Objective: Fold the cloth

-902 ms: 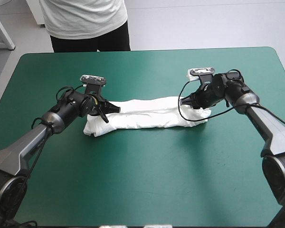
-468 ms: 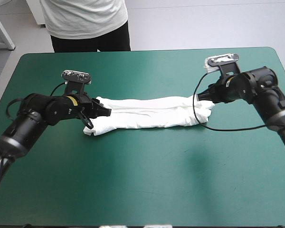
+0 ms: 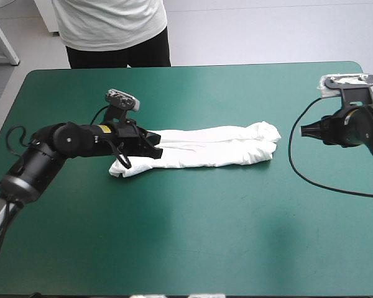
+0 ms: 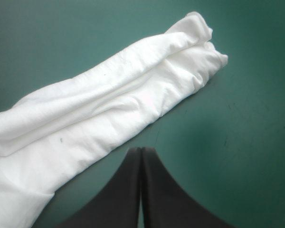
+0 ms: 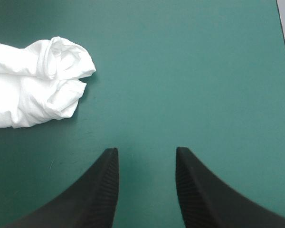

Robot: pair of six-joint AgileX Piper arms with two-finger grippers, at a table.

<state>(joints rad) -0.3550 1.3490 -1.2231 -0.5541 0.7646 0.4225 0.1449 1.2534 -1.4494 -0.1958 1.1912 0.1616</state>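
Black left arm (image 3: 62, 139) with perhaps a yellow label (image 3: 104, 129); right end effector (image 5: 146, 149) has ribbed black fingers (image 5: 102, 190).

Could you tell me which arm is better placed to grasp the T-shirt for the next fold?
Left, probably: the left gripper, though shut, sits at one end of the T-shirt, while the right gripper, open, stands well clear of the other end.

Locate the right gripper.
In the high view, the right gripper is near the table's right edge, apart from the T-shirt's right end, fingers open.
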